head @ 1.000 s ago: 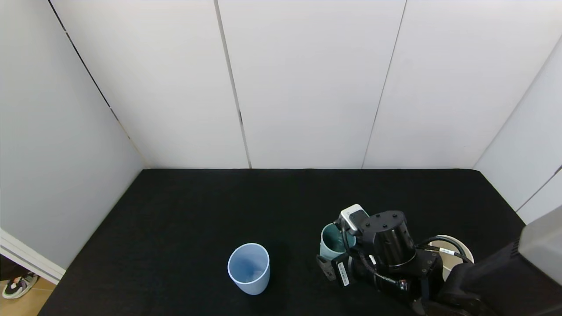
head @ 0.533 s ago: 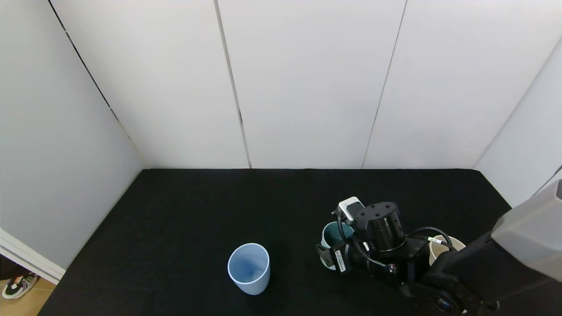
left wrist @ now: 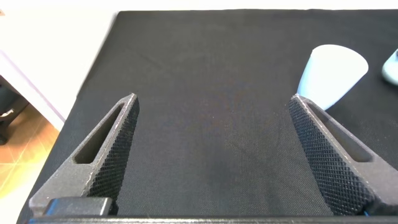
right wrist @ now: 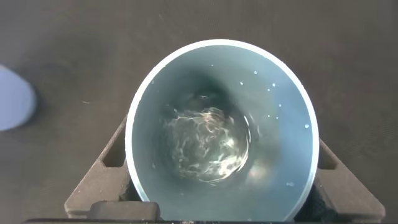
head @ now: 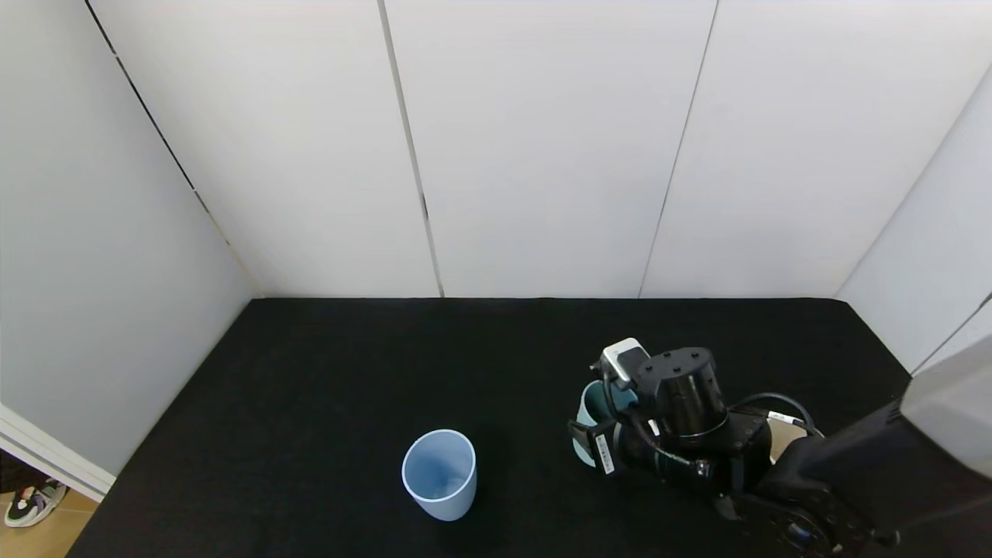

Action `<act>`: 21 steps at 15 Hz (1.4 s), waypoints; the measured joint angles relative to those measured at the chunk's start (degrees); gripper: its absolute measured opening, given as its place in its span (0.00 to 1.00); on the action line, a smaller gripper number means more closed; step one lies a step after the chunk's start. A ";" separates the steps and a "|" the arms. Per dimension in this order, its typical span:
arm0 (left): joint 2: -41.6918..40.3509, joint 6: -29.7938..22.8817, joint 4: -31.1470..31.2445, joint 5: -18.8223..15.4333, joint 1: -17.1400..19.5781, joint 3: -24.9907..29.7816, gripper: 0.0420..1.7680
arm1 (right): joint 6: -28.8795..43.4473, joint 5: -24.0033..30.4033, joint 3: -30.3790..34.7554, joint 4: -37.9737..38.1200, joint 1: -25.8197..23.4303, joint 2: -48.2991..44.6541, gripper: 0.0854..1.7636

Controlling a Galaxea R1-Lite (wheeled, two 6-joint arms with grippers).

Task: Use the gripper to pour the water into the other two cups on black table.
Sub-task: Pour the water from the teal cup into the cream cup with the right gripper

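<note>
Lower right, head view:
Right gripper (head: 593,434): fingers clamped on teal cup (head: 595,415), water (right wrist: 208,146) swirling inside.
Risk: slosh or spill onto black table (head: 349,364) if swung fast.
Beige cup (head: 783,438): largely hidden behind arm; collision possible.
Blue cup (head: 439,473): lower centre, upright.
Left gripper (left wrist: 211,155): fingers spread, idle.

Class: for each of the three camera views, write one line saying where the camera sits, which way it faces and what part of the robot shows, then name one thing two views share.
Head view: on the robot's head, looking forward and down at the black table; shows the right gripper around the teal cup.
Left wrist view: on the left arm, facing along the tabletop; shows the left gripper open and empty.
Right wrist view: on the right arm, looking down into the teal cup at the water.
Shared: the blue cup shows in the head and left wrist views.
</note>
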 joint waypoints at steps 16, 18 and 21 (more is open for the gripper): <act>0.00 0.00 0.00 0.00 0.00 0.00 0.97 | -12.53 2.65 1.02 28.55 -25.88 -34.93 0.69; 0.00 0.00 0.00 0.00 0.00 0.00 0.97 | -18.87 4.18 6.84 28.64 -29.72 -39.07 0.69; 0.00 0.00 -0.02 0.00 0.00 0.00 0.97 | -29.79 5.62 15.20 28.61 -34.13 -44.85 0.69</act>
